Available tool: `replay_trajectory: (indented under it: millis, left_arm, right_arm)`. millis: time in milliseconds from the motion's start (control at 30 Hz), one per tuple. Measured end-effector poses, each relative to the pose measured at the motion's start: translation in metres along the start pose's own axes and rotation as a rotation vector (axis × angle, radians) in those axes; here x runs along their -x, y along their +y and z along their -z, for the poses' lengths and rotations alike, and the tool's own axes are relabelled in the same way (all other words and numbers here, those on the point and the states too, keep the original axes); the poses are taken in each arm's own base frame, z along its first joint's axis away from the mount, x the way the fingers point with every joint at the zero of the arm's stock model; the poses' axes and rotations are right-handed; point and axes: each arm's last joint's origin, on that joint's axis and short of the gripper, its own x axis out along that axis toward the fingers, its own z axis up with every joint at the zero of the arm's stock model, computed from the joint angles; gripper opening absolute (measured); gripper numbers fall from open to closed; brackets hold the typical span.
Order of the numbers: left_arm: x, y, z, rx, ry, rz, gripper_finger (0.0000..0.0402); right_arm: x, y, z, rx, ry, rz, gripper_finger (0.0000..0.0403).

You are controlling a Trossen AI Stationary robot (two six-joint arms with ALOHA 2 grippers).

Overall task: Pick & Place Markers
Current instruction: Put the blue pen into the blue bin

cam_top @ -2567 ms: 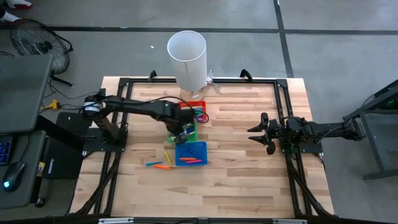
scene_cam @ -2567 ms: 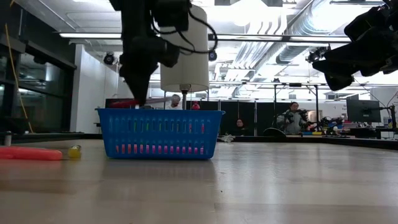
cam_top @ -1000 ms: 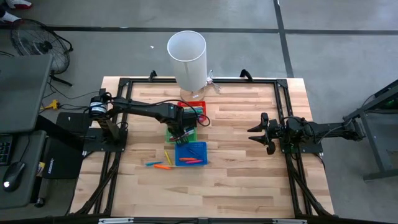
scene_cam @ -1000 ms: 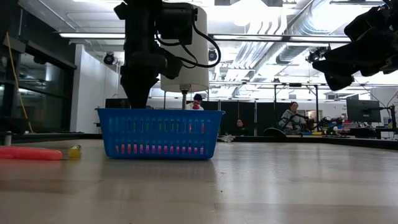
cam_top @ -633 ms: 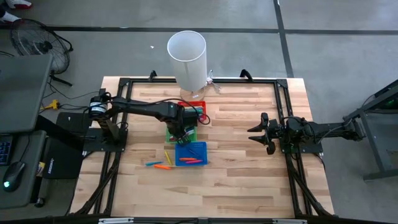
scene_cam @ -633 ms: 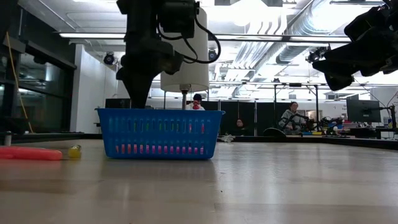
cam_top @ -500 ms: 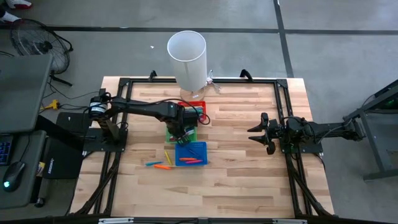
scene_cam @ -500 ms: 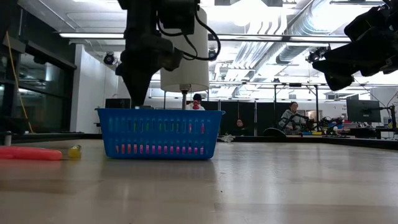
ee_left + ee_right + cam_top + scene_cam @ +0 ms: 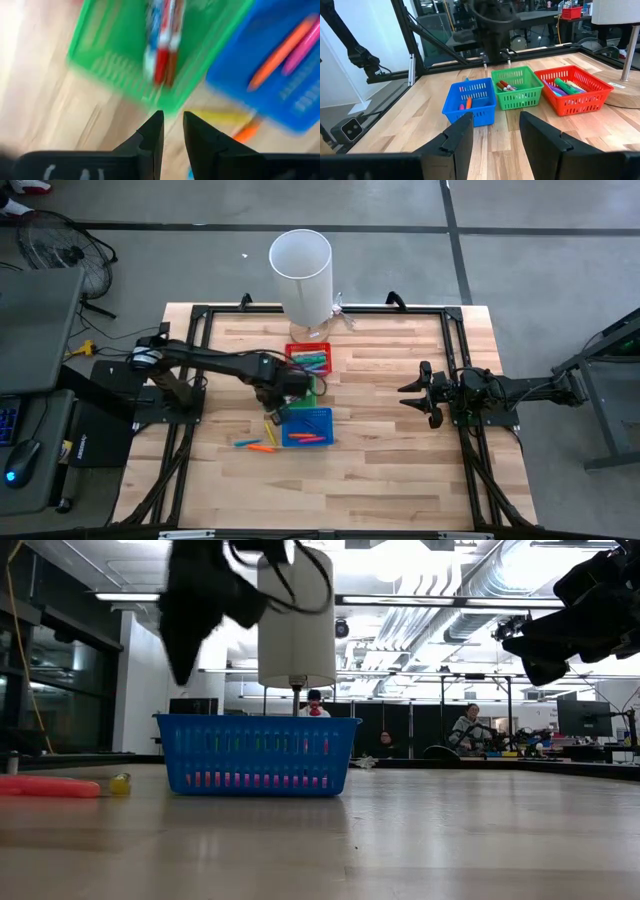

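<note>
The left gripper (image 9: 274, 402) is hovering over the near edge of the green bin (image 9: 517, 88), its jaws narrow and holding nothing. Markers (image 9: 506, 86) are lying in the green bin, more in the blue bin (image 9: 306, 423) and red bin (image 9: 309, 358), and a few on the surface (image 9: 380, 470). The right gripper (image 9: 412, 392) is waiting well apart, jaws part open.

Grey concrete floor (image 9: 540, 270), ceiling strip lights (image 9: 420, 600), fan (image 9: 55, 245).
</note>
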Motion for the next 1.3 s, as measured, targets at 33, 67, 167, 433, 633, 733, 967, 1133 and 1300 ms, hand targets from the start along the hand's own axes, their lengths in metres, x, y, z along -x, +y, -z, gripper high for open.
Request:
replay_trajectory:
  millis: [33,67,167,433,633,733,967,1133,1300]
  left_arm:
    - [0.003,-0.001,0.005,-0.006,0.006,-0.009,0.0069]
    - [0.005,-0.004,0.007,-0.014,-0.012,-0.001,0.0069]
    - [0.005,-0.009,0.022,-0.04,0.011,-0.026,0.0069]
    - [0.002,-0.026,0.058,-0.093,0.012,-0.047,0.0069]
    - [-0.01,-0.037,0.091,-0.114,0.028,-0.061,0.0069]
    - [-0.016,-0.04,0.107,-0.127,0.041,-0.053,0.0069]
    - [-0.039,-0.048,0.128,-0.156,0.061,0.033,0.0069]
    - [-0.055,-0.049,0.137,-0.188,0.08,0.052,0.0069]
    - [-0.062,-0.048,0.14,-0.22,0.068,0.047,0.0069]
  right_arm:
    - [0.0,0.0,0.0,0.0,0.0,0.0,0.0149]
    - [0.0,0.0,0.0,-0.001,0.0,0.0,0.0149]
    - [0.0,0.0,0.0,0.0,0.002,0.001,0.0149]
    - [0.0,0.0,0.0,-0.001,0.003,0.001,0.0149]
    - [0.0,0.0,0.0,0.0,0.004,0.001,0.0149]
    - [0.0,0.0,0.0,-0.002,0.004,0.001,0.0149]
    - [0.0,0.0,0.0,0.0,0.005,0.001,0.0149]
    - [0.0,0.0,0.0,0.0,0.005,0.001,0.0149]
    - [0.0,0.0,0.0,0.0,0.006,0.001,0.0149]
